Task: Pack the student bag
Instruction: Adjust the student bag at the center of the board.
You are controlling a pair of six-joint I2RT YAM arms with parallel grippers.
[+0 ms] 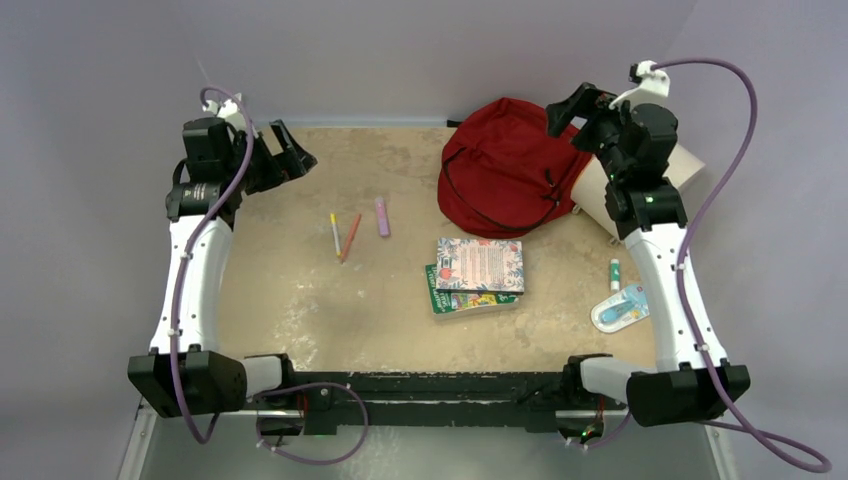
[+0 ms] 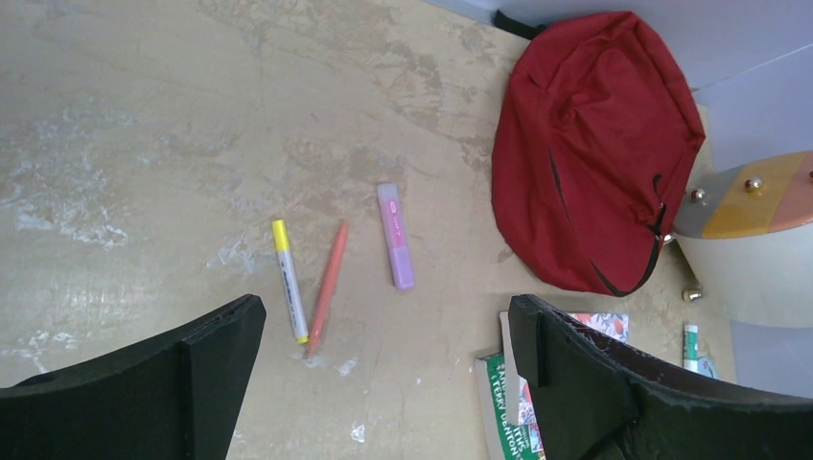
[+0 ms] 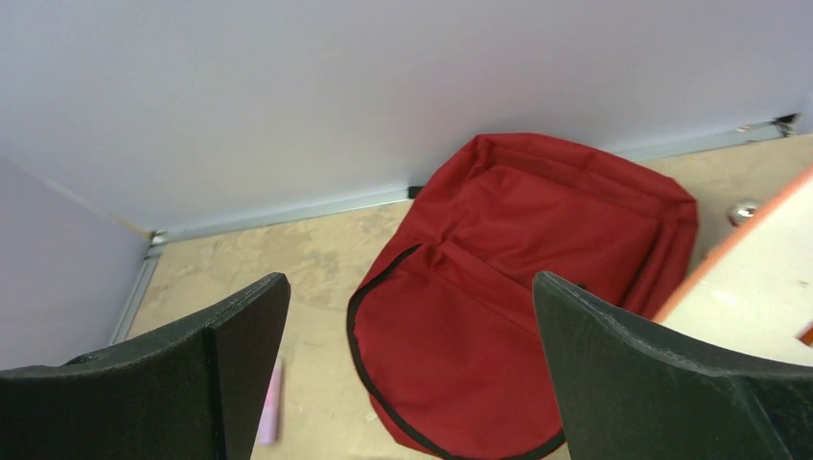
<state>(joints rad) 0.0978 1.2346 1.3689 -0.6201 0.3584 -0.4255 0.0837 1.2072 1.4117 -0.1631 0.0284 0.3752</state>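
Nothing is packed yet, by my judgement: every loose item lies out on the table (image 1: 300, 310) and neither of my tools holds anything. On the left, my left gripper (image 1: 290, 150) hangs above the far left corner with its jaws spread wide and empty. Below and to its right lie a yellow marker (image 1: 335, 235), an orange pen (image 1: 350, 237) just beside it, and a purple highlighter (image 1: 382, 216) a little apart. Next comes a floral book (image 1: 479, 264) stacked on a green book (image 1: 440, 298), near the middle. Just beyond them the student bag (image 1: 505, 165) slumps at the far edge against the wall; I see no lining, so its zipper looks shut and would need opening first. My right gripper (image 1: 577, 108) hovers over the bag's right shoulder, jaws apart, gripping nothing. A white box (image 1: 598, 190) sits touching the bag's right side and crowds my approach there. Furthest right, near my right arm, lie a glue stick (image 1: 614, 272) and a blue blister pack (image 1: 620, 308)
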